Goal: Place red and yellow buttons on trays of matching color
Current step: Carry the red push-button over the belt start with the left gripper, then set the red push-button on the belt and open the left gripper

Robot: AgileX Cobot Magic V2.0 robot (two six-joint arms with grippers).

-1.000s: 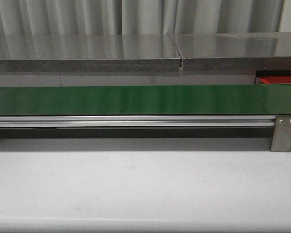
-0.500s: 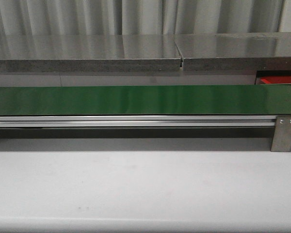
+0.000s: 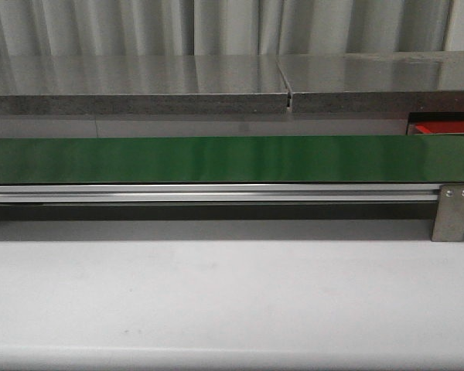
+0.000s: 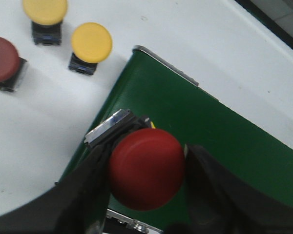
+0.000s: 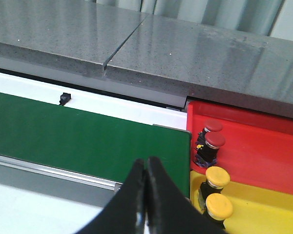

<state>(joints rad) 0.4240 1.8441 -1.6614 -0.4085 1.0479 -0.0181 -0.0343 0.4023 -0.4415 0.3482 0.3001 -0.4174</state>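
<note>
Red round-capped plastic button point(image 4: 146, 168) is sitting clamped in my left gripper point(image 4: 147, 170) over green conveyor belt point(image 4: 224, 141); lowering level before releasing; right gripper point(image 5: 146, 180) is closed, empty.

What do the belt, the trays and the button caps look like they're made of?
Green belt: looks like smooth rubber or PVC, with a soft sheen, edged by a bright metal rail.
Red tray and yellow tray: probably moulded plastic, uniform colour, glossy.
Red button in the left gripper: cap looks like smooth matte plastic on a dark base. Exact materials can't be confirmed.
</note>
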